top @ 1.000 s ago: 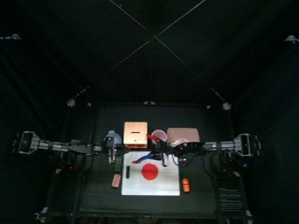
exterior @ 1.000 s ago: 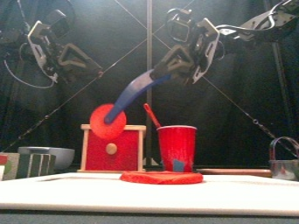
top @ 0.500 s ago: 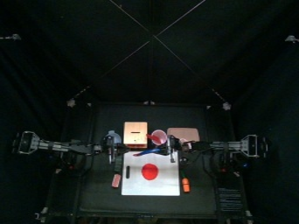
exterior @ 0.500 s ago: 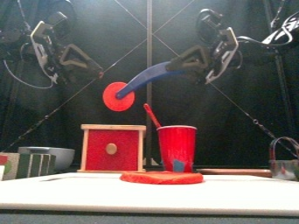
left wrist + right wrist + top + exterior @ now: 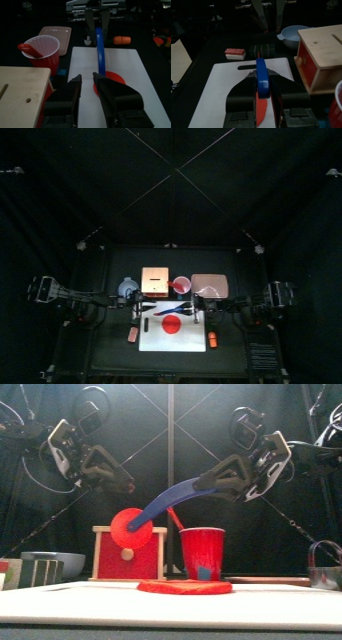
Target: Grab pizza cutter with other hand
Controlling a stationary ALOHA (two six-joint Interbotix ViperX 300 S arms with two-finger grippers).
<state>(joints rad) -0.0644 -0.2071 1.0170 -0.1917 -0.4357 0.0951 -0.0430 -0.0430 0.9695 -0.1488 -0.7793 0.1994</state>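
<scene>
done: right gripper [image 5: 221, 481] clamps pizza cutter [image 5: 160, 506] handle above red cup [image 5: 202, 551] | left: left gripper [image 5: 118, 482] spread wide, empty, beside wheel, must grasp

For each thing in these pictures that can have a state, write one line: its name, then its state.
pizza cutter: held in the air by its handle, red wheel end hanging lowest
right gripper: shut on the pizza cutter's handle
left gripper: open, empty, apart from the cutter
red cup: upright, a red-tipped tool standing inside
red disc: lying flat on the white board
</scene>
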